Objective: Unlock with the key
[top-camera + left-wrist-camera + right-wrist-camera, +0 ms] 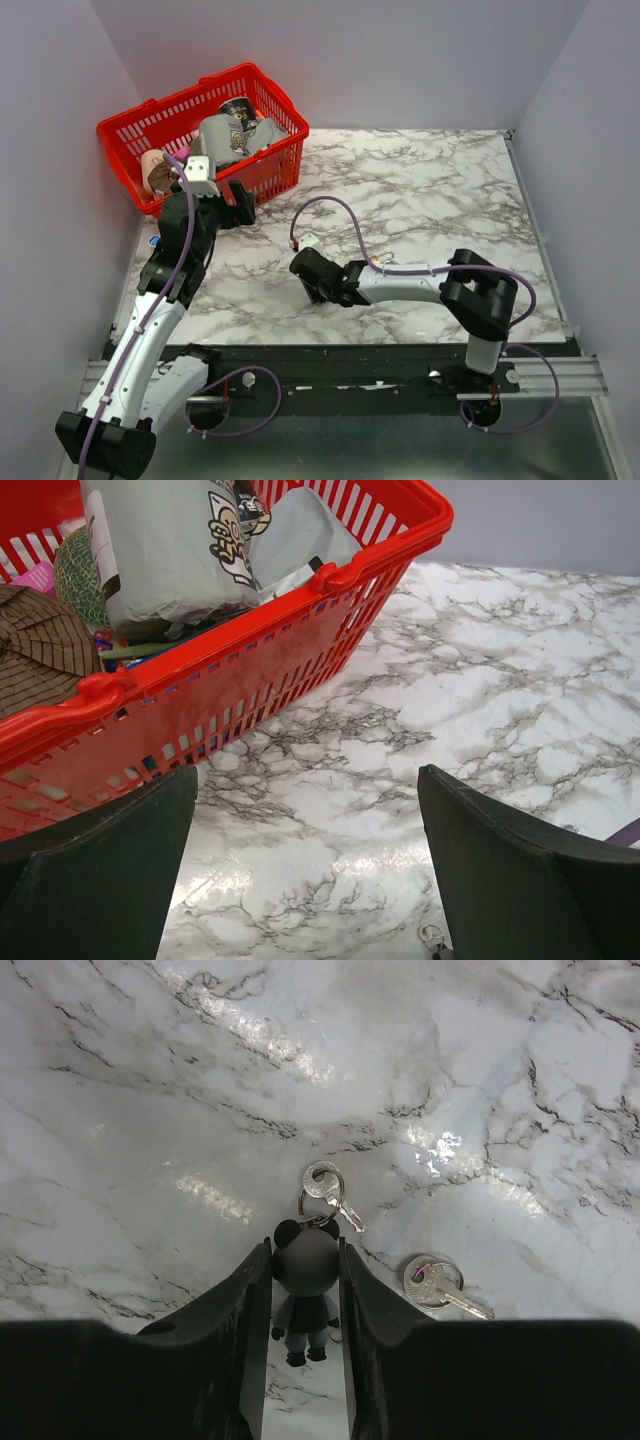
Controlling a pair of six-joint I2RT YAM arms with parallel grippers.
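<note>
In the right wrist view a small silver key [328,1188] lies on the marble table, joined by a ring to a grey and black panda charm [305,1265]. My right gripper [305,1250] has both fingers pressed against the panda's head, low over the table near its middle [303,264]. A second silver key [440,1288] on its own ring lies just to the right, outside the fingers. My left gripper [307,776] stands wide open over bare marble beside the red basket, holding nothing.
A red plastic basket [268,160] with several packets and cloth items stands at the back left, its wall [250,680] close to my left fingers. A small metal ring [432,936] lies by the left gripper's right finger. Walls close in the table on three sides.
</note>
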